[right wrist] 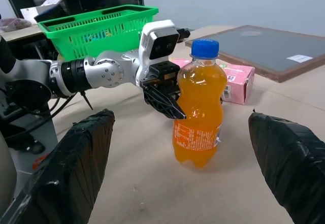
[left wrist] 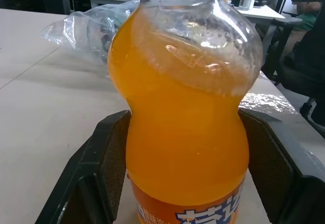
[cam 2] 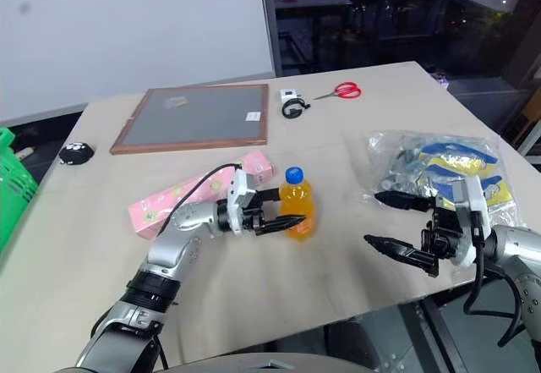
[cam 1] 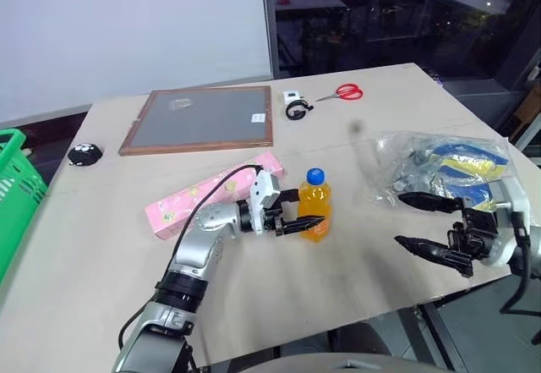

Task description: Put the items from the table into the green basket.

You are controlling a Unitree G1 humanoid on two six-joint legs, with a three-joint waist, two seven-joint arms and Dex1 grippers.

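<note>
Right tool (cam 1: pixel 423 221): lower right of frame, nearest the camera, fingers spread wide, empty, just beside the plastic bag (cam 1: pixel 448 166).
Left tool (cam 1: pixel 302 212): centre of frame, fingers either side of the orange bottle (cam 1: pixel 314 207) at its waist; wrist view shows the pads (left wrist: pixel 114 158) at or very near the plastic, firm pinch can't be confirmed.
Bottle: upright on the table (cam 1: pixel 101 246), blue cap on, just right of the pink carton (cam 1: pixel 211 194).
Green basket (cam 1: pixel 17 187): far left edge of frame, well apart from the bottle.
Step in hand: closing on the bottle.
Do it well: finish the squeeze at the narrow waist so it can't slip, lift straight up before swinging left, keep it upright and clear of the carton.
Risk: round, smooth plastic; a light pinch may let it twist.
</note>
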